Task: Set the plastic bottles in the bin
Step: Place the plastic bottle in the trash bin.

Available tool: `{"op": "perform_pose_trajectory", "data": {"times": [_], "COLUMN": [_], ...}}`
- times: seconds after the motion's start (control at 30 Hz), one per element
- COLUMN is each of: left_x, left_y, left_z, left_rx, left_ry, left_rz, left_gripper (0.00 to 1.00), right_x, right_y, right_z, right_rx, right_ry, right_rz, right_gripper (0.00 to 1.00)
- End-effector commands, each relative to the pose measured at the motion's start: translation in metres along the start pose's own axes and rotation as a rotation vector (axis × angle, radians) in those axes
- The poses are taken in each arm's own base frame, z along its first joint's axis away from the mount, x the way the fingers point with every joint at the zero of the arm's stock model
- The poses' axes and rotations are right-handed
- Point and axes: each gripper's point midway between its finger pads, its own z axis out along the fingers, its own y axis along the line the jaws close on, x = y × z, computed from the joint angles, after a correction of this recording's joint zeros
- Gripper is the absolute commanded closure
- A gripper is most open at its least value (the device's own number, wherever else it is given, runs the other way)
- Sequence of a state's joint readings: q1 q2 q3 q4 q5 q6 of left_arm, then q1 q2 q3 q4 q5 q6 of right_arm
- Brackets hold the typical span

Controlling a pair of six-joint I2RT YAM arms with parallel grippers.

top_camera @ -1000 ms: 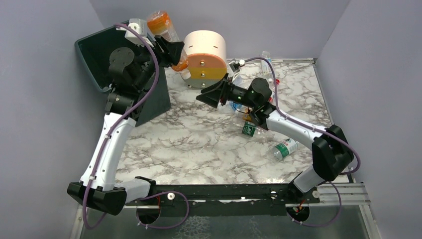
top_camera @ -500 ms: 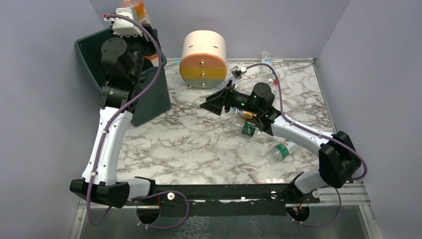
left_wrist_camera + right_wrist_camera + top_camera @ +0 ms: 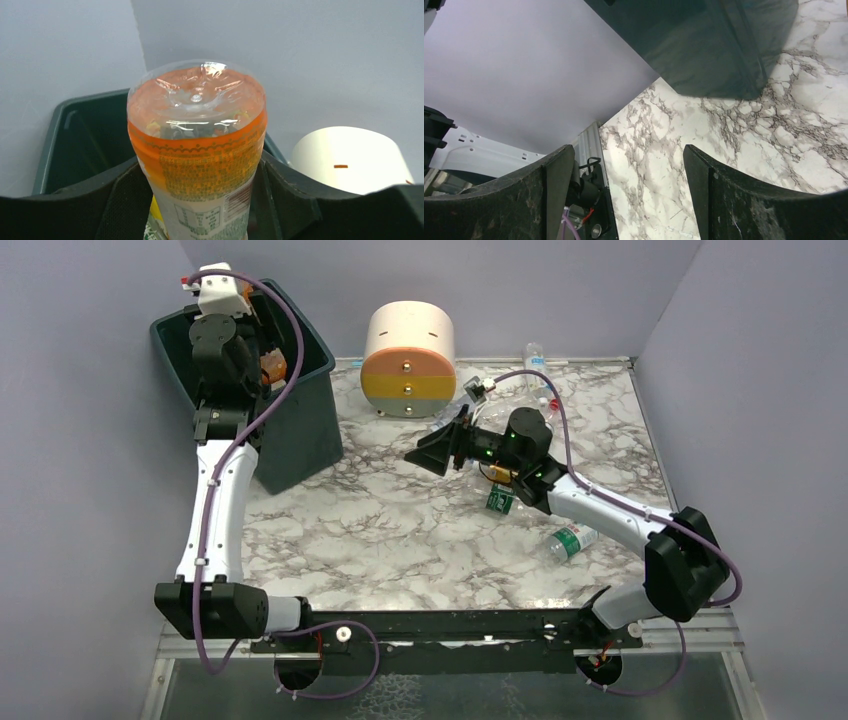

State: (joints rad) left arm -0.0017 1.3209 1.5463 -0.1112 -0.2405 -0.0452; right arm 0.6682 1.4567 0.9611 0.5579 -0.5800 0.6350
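Seen from the top camera, the left gripper [image 3: 264,362] reaches over the open mouth of the bin [image 3: 312,432] with its jaws closed around an orange bottle [image 3: 273,365], which sits inside the rim's outline; whether it is below the rim cannot be told. The right gripper [image 3: 420,450] hangs above the marble table [image 3: 380,530] with its jaws spread wide and nothing in them. Just behind its wrist lies a cluster of bottles, and 2 green-labelled bottles [image 3: 572,539] lie further back along that arm. A clear bottle [image 3: 535,357] lies well behind it by the back wall, and the round drawer unit [image 3: 408,345] stands off to its side. In the left wrist view, the orange bottle [image 3: 197,115] is clamped between the 2 fingers [image 3: 117,200], base toward the lens. The bin [image 3: 50,145] opens beyond and to the left of the fingertips, and the drawer unit [image 3: 350,160] shows to their right. In the right wrist view, the right gripper [image 3: 626,155] is wide apart with bare table [image 3: 784,140] between its fingertips and the bin's dark wall [image 3: 704,50] ahead of them.
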Motion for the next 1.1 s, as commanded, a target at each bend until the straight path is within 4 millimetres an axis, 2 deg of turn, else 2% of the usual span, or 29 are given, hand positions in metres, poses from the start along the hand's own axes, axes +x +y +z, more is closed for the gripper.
{"op": "perform_pose_trajectory", "data": {"times": [0.0, 0.07, 0.13, 0.4, 0.6, 0.83, 0.93, 1.07], "left_x": [0.001, 0.003, 0.004, -0.01, -0.016, -0.002, 0.002, 0.009], "left_y": [0.016, 0.02, 0.021, 0.003, -0.033, -0.081, -0.101, -0.132], "left_z": [0.009, 0.011, 0.014, 0.009, -0.008, -0.038, -0.052, -0.073], "left_rx": [-0.036, -0.048, -0.05, 0.04, 0.222, 0.424, 0.493, 0.58], "left_ry": [-0.014, -0.002, 0.01, 0.059, 0.145, 0.26, 0.292, 0.331], "left_rz": [-0.056, -0.067, -0.074, -0.118, -0.191, -0.255, -0.27, -0.278], "left_gripper": [0.28, 0.16, 0.1, 0.04, 0.01, 0.01, 0.01, 0.01], "right_x": [-0.006, -0.006, -0.006, -0.006, -0.003, 0.008, 0.011, 0.026], "right_y": [0.003, 0.003, 0.003, -0.014, -0.061, -0.121, -0.139, -0.152], "right_z": [-0.004, -0.004, -0.004, -0.006, -0.02, -0.058, -0.081, -0.102], "right_rx": [0.021, 0.022, 0.024, 0.121, 0.382, 0.747, 0.895, 0.985], "right_ry": [-0.012, -0.009, -0.008, 0.012, 0.05, 0.122, 0.135, 0.178], "right_rz": [-0.031, -0.034, -0.038, -0.06, -0.076, -0.086, -0.073, -0.045], "right_gripper": [0.17, 0.17, 0.17, 0.16, 0.14, 0.06, 0.03, 0.03]}}
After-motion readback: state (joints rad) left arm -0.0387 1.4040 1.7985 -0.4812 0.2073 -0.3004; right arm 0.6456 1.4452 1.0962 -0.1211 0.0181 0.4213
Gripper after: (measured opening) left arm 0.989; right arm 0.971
